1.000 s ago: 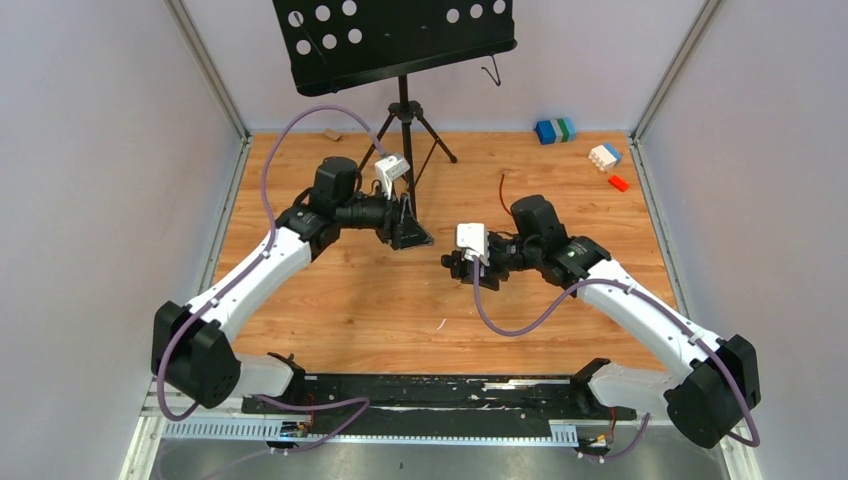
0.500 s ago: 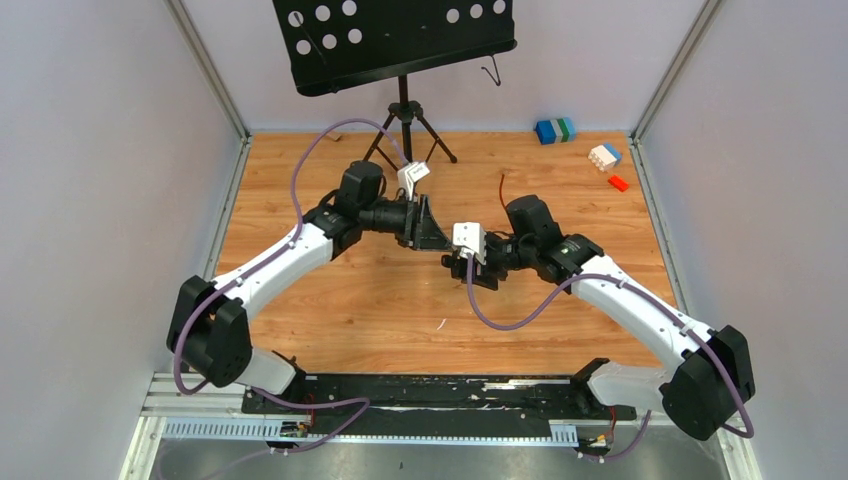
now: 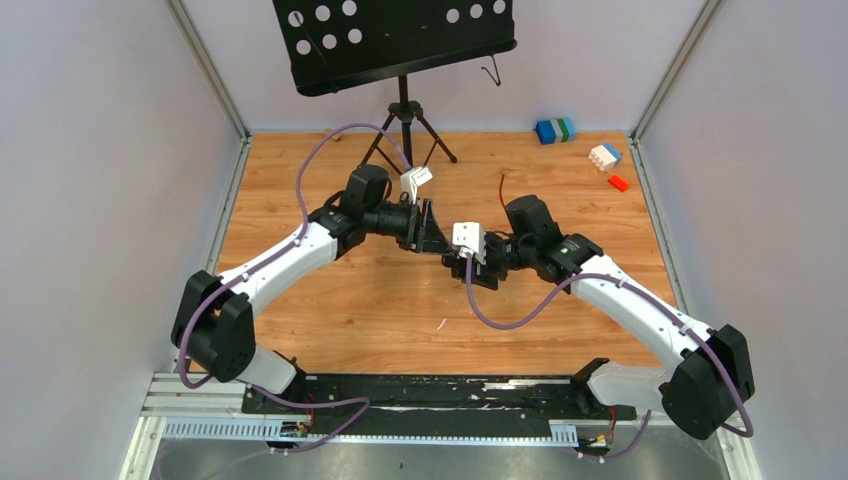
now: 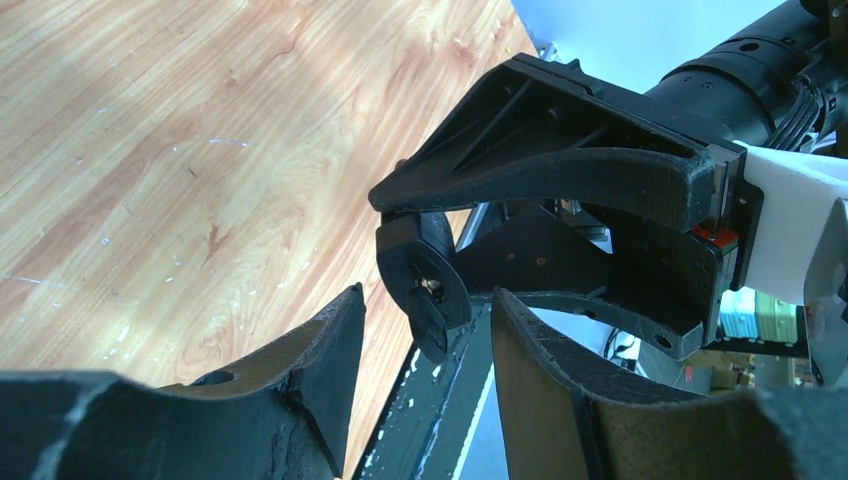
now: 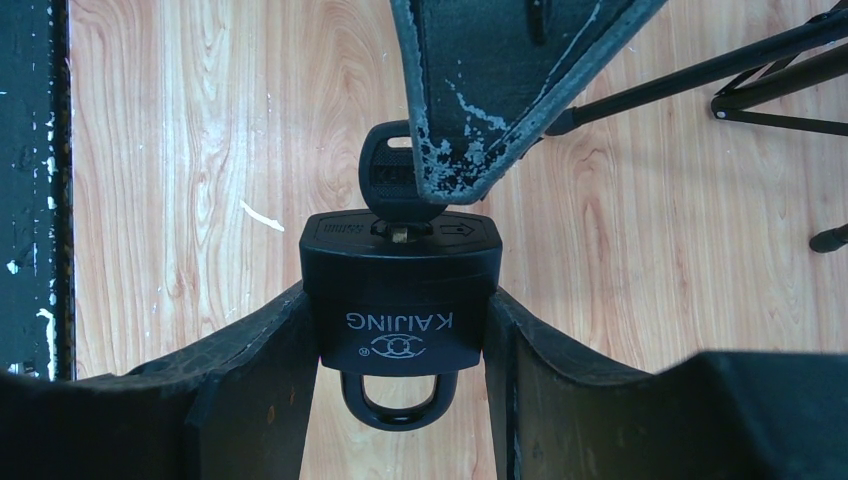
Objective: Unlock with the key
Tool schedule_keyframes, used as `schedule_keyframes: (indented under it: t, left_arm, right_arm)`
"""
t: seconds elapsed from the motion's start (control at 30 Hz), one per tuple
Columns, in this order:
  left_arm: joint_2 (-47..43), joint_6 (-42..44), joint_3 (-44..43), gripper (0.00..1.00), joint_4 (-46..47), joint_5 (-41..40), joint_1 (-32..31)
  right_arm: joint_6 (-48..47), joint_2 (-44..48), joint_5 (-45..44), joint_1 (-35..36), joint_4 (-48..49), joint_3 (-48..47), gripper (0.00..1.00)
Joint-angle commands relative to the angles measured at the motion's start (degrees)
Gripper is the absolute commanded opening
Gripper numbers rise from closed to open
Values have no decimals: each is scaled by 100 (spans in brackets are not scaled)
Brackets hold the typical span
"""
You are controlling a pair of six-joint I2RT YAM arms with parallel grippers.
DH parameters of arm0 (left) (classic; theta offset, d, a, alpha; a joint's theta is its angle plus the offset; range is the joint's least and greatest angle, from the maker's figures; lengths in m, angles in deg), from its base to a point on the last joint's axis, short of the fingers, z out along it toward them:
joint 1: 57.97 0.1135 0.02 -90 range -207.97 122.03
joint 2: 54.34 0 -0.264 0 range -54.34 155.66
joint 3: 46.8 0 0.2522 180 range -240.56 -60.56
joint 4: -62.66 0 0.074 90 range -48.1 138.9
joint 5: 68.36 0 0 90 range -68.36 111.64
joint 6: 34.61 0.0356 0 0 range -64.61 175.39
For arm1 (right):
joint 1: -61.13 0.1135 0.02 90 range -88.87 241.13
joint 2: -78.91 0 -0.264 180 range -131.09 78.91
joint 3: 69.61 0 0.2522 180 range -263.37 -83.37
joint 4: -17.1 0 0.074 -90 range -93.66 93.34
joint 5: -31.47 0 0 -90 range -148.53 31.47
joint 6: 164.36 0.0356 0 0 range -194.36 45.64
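My right gripper (image 5: 398, 305) is shut on a black padlock (image 5: 400, 250) marked KAIJING and holds it above the wooden table, with the shackle (image 5: 398, 405) pointing back toward the wrist. A black key (image 5: 385, 180) is in the keyhole, its head sticking out. My left gripper (image 4: 426, 297) is open, with one finger on each side of the key head (image 4: 430, 322); I see a gap on both sides. One left finger (image 5: 480, 90) overlaps the key head in the right wrist view. In the top view the left gripper (image 3: 432, 238) and the right gripper (image 3: 462, 262) meet mid-table.
A black music stand (image 3: 395, 35) on a tripod (image 3: 405, 125) stands at the back, just behind the left arm. Coloured blocks (image 3: 555, 130) and white and red blocks (image 3: 605, 157) lie at the back right. A black rail (image 3: 440, 392) runs along the near edge.
My left arm has swung right and forward, bringing its open fingers up to the key. My right gripper has stayed almost still with the padlock.
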Motion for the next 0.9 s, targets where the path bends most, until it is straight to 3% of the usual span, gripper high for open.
schedule_keyframes:
  t: [0.0, 0.87]
  left_arm:
    - [-105, 97, 13, 56, 45, -58, -32]
    - [195, 155, -135, 33, -74, 4, -186]
  right_arm:
    - [92, 66, 25, -1, 440, -314, 0]
    - [277, -74, -224, -2, 491, -456, 0]
